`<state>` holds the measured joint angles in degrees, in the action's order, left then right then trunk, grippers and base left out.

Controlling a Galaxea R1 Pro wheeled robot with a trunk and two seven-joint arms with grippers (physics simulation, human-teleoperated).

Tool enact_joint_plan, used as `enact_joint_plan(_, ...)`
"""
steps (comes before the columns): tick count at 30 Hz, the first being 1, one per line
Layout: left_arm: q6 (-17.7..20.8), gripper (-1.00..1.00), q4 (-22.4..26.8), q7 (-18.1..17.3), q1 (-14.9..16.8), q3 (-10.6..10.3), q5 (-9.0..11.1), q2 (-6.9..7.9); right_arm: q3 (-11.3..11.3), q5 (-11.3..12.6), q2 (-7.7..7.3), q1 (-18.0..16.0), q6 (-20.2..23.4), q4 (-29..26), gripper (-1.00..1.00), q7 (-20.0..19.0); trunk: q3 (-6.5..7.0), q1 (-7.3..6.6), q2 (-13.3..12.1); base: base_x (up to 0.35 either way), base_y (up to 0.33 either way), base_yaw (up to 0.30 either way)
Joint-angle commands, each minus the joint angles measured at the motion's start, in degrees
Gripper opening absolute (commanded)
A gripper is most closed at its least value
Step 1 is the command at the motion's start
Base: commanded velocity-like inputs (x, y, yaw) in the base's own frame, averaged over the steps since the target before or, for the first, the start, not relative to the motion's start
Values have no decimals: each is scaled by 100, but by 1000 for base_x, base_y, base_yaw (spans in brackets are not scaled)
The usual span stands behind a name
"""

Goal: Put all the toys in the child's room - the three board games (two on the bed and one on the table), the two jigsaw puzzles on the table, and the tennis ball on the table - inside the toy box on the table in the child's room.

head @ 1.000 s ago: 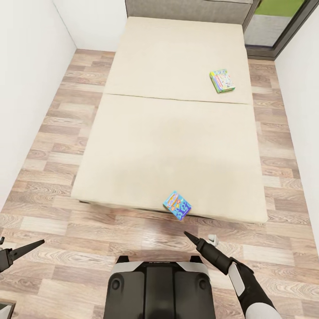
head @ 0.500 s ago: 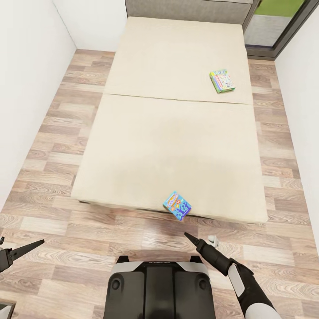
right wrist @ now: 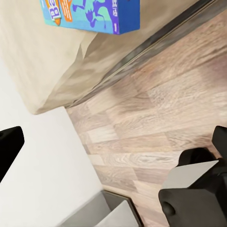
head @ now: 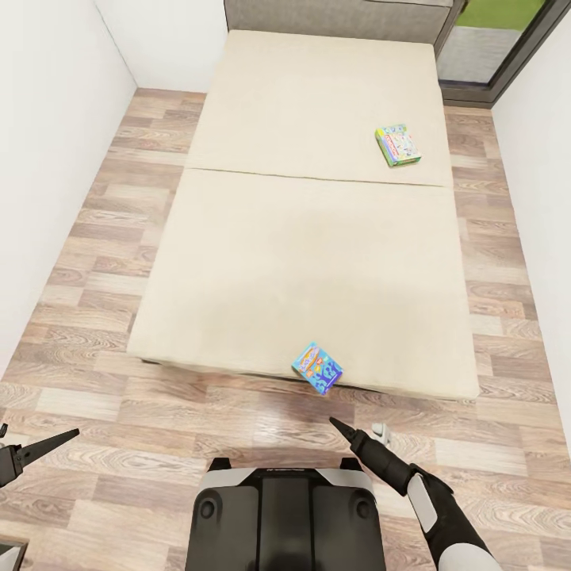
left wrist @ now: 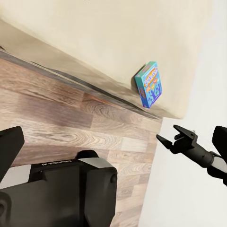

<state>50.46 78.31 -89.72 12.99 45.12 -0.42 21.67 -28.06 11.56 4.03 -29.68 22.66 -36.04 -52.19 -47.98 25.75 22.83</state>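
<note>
Two board games lie on the cream bed (head: 317,238). A blue box (head: 317,367) sits at the bed's near edge, slightly overhanging it; it also shows in the wrist views (left wrist: 150,91) (right wrist: 92,14). A green-white box (head: 398,145) lies far back on the right. My right gripper (head: 357,426) hovers open and empty over the floor just short of the blue box, seen side-on as well (left wrist: 172,135). My left gripper (head: 40,434) is open and empty low at the left. The table, toy box, jigsaw puzzles and tennis ball are out of view.
Wood-plank floor (head: 103,238) runs along both sides of the bed between white walls (head: 47,119). A glass door (head: 492,47) stands at the back right. My dark base (head: 289,515) is right in front of the bed's foot.
The right forearm has sunk very slightly; nothing else has moved.
</note>
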Motion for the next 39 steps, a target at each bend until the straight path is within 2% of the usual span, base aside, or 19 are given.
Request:
enact_joint_plan(1, 64, 100, 0, -28, 2, 3, -10, 2, -30, 12, 12, -3, 54, -2, 100, -19, -6, 3, 9, 0, 0, 0)
enact_joint_plan(9, 81, 100, 0, -28, 2, 5, -11, 8, -33, 32, 27, -3, 72, 0, 100, -31, -149, 179, 329, 0, 0, 0)
enact_joint_plan(17, 95, 100, 0, -28, 2, 6, -7, 12, -21, 356, 39, -3, 78, 1, 100, -16, -293, 355, 650, 0, 0, 0)
enact_joint_plan(25, 103, 100, 0, -28, 2, 6, -3, 16, -8, 499, 60, -6, 41, 0, 100, 14, -437, 530, 971, 0, 0, 0)
enact_joint_plan(33, 108, 100, 0, -28, 2, 2, -2, 20, -7, 543, 71, -133, 48, 0, 100, 189, -437, 530, 971, 0, 0, 0)
enact_joint_plan(39, 112, 100, 0, -28, 2, -2, -2, 18, -6, 567, 153, -234, 53, 6, 100, 329, -544, 662, 1212, 0, 0, 0)
